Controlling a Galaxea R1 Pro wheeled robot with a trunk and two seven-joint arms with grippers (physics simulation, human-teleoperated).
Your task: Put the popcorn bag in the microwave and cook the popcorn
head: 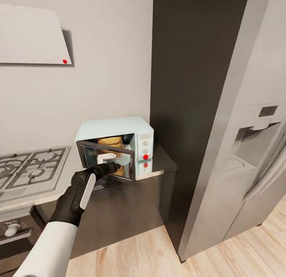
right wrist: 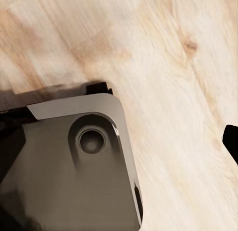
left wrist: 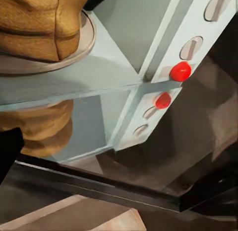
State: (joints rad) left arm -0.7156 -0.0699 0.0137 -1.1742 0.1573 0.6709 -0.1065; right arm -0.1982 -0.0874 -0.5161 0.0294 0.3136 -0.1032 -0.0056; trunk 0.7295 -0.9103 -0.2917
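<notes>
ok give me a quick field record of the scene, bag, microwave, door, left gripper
bag: tan bag inside the microwave, on its turntable plate
microwave: mint-blue microwave on the countertop, beside the hob
door: partly open, swung toward the robot
left gripper: left gripper at the door; open or shut unclear
panel: red button below two knobs

Light wood-plank floor across most of view, grain running diagonally, small darker knot toward one side. Grey-brown slab with rounded corner over floor, likely robot's own base, identity uncertain. Round recessed socket in slab, near rounded corner. Black edging along slab's far side, dark shadow beside it on floor. Small black shape at frame edge, well apart from slab; too little visible to identify.
</notes>
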